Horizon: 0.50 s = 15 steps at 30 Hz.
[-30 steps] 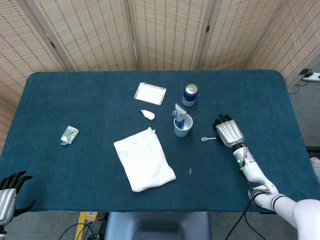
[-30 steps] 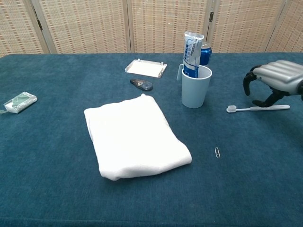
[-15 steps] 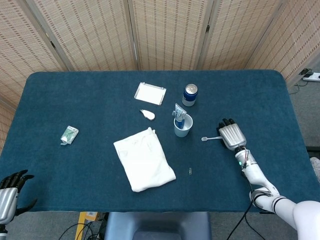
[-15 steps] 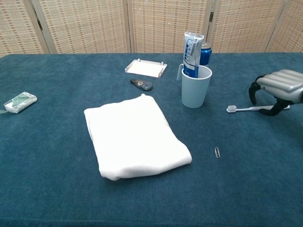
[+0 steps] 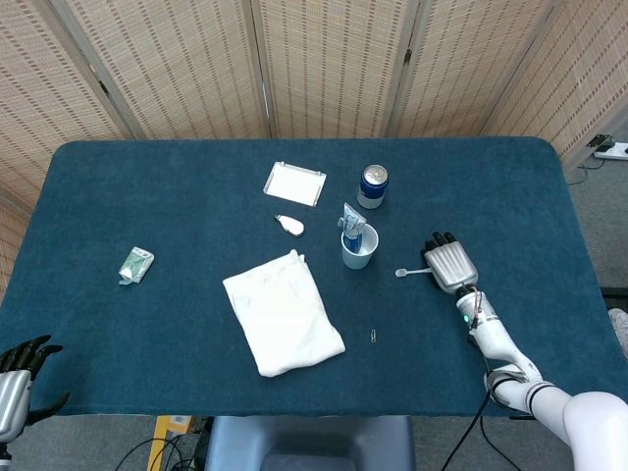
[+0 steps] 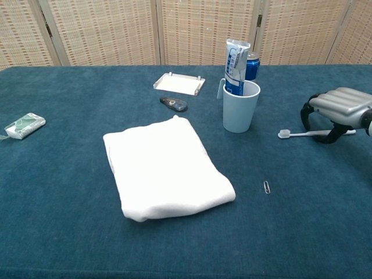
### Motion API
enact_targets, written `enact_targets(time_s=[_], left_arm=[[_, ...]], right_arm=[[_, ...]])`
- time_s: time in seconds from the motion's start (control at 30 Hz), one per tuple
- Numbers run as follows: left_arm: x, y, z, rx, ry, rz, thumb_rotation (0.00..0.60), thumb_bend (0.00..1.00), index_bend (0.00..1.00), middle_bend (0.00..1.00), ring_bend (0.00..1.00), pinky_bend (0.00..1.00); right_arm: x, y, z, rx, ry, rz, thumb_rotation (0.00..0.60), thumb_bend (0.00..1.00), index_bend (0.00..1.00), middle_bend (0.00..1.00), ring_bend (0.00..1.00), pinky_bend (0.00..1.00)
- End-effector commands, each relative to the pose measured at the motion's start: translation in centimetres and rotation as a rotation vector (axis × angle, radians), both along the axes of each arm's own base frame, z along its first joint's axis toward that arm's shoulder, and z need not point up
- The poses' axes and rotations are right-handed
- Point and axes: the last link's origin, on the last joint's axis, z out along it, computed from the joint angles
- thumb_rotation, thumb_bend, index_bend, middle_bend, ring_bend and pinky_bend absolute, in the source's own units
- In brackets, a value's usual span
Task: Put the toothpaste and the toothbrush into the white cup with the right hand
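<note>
The right hand (image 6: 336, 110) hides the toothbrush (image 6: 302, 133) handle's middle, while the left hand (image 5: 18, 378) is cut off by the head view's bottom-left corner.

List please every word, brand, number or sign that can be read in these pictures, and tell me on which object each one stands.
No text can be read in either view.
toothpaste, standing in the white cup: blue printing, too blurred to read.
blue can: markings too small to read.
green packet: print too blurred to read.
white tray, towel, toothbrush: no text visible.
</note>
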Motion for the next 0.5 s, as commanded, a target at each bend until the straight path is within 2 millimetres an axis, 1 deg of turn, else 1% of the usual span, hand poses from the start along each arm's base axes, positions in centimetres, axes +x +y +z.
enact_targets(time_s=[0.03, 0.33, 0.5], left_arm=[[-0.02, -0.02, -0.01, -0.001, 0.000, 0.001, 0.600, 0.27, 0.27, 0.17, 0.15, 0.18], [-0.12, -0.11, 0.05, 0.001, 0.000, 0.005, 0.600, 0.27, 0.27, 0.17, 0.15, 0.18], [-0.18, -0.15, -0.01, 0.000, 0.000, 0.006, 0.600, 0.27, 0.27, 0.17, 0.15, 0.18]], right_arm=[[-0.04, -0.01, -0.10, 0.004, 0.009, 0.002, 0.600, 0.28, 0.49, 0.31, 0.15, 0.21], [-0.14, -0.18, -0.18, 0.005, 0.021, -0.002, 0.600, 0.30, 0.49, 0.31, 0.15, 0.21], [-0.25, -0.11, -0.24, 0.006, 0.026, -0.003, 0.600, 0.33, 0.52, 0.31, 0.15, 0.21]])
